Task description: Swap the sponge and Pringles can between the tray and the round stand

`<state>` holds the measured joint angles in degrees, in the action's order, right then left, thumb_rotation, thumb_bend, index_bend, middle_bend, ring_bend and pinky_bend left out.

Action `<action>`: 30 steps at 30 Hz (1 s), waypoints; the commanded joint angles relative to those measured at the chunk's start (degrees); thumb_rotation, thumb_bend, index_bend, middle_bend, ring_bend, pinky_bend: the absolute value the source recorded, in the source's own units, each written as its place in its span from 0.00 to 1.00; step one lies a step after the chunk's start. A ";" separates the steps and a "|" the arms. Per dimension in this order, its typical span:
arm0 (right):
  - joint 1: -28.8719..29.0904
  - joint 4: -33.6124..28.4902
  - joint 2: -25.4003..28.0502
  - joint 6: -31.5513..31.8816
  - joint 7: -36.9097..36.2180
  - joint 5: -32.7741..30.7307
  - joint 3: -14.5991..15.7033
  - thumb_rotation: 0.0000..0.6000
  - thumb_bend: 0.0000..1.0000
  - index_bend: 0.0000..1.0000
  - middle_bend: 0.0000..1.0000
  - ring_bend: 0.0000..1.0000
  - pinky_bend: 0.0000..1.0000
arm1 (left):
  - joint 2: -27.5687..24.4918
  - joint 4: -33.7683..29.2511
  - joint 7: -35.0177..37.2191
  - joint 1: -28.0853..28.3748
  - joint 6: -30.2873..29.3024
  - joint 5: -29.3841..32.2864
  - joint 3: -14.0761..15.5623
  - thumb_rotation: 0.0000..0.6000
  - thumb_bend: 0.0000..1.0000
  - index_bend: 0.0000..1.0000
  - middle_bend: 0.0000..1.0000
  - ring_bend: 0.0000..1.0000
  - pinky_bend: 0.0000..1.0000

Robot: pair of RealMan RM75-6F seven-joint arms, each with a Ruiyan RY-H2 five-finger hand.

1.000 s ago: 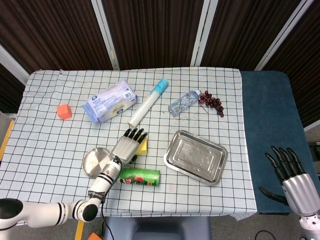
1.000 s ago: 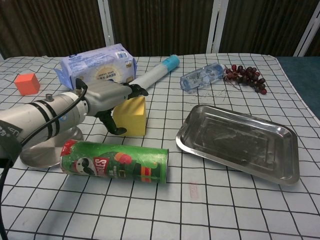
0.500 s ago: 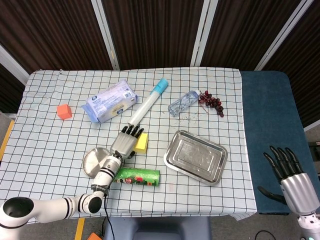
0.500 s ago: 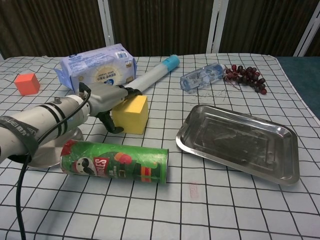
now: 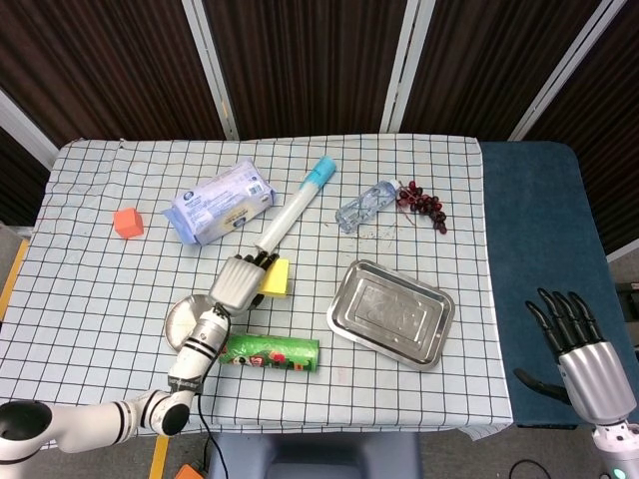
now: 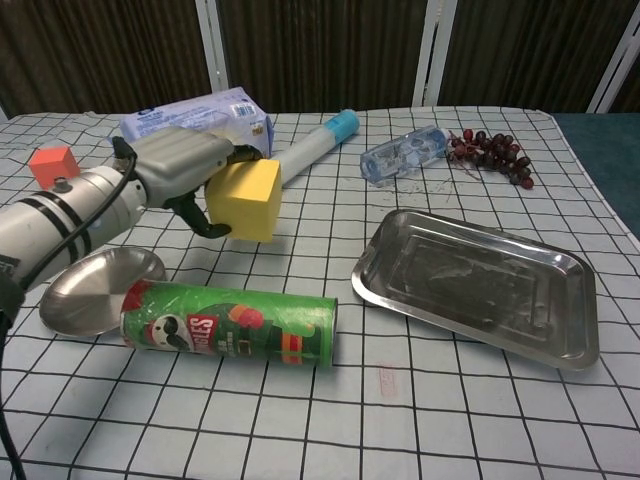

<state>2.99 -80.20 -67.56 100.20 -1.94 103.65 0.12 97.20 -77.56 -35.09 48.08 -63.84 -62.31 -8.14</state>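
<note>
The bench (image 5: 100,299) is covered by a checked cloth. Along its far side are seen an orange cube (image 5: 128,222), a wipes pack (image 5: 219,201), a white tube (image 5: 296,204) with a blue cap, a clear bottle (image 5: 365,207) lying on its side, and a bunch of grapes (image 5: 421,205). The tube lies just behind the sponge (image 6: 243,198).

The sponge, a yellow block, is grasped in the left robot hand (image 6: 182,166) and held tilted above the cloth, clear of the bench, between the stand (image 6: 98,290) and the tray (image 6: 480,285). It is clamped between the fingers above and the thumb beneath.

The can (image 6: 230,323), green and lying on its side, is seen on the cloth just in front of the left robot hand, one end touching or overlapping the rim of the stand. The steel tray is seen well to its right.

The right robot hand (image 5: 581,349) is held off the bench's right edge, unclenched, fingers apart, nothing in it.
</note>
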 commanded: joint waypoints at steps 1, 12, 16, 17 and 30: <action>0.08 -0.06 -0.03 -0.19 0.07 -0.10 -0.03 1.00 0.02 0.00 0.00 0.00 0.01 | -4.91 -4.71 0.23 -3.58 -3.23 -2.85 2.80 1.00 0.35 0.35 0.52 0.48 0.57; 0.61 -0.45 -0.07 -2.10 0.78 -0.78 0.07 1.00 0.02 0.00 0.00 0.00 0.01 | -13.91 -9.48 4.08 -12.74 -9.10 -4.68 6.74 1.00 0.35 0.41 0.52 0.48 0.55; 0.69 -0.51 -0.17 -2.34 0.94 -1.00 -0.02 1.00 0.02 0.00 0.00 0.00 0.01 | -14.59 -10.09 4.49 -14.15 -9.05 -4.08 6.62 1.00 0.35 0.42 0.52 0.48 0.55; 0.70 -0.52 -0.17 -2.37 0.96 -1.03 -0.03 1.00 0.02 0.00 0.00 0.00 0.01 | -14.75 -10.35 4.53 -14.43 -9.13 -4.05 6.54 1.00 0.35 0.42 0.52 0.48 0.55; 0.80 -0.48 -0.21 -2.29 0.62 -1.23 -0.19 1.00 0.02 0.00 0.00 0.00 0.01 | -15.22 -15.44 0.22 -19.64 -14.29 -4.19 6.72 1.00 0.35 0.42 0.52 0.48 0.52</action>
<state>3.78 -80.68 -67.77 97.90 -1.32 102.42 -0.08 82.12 -92.62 -34.67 28.83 -77.90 -66.51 -1.50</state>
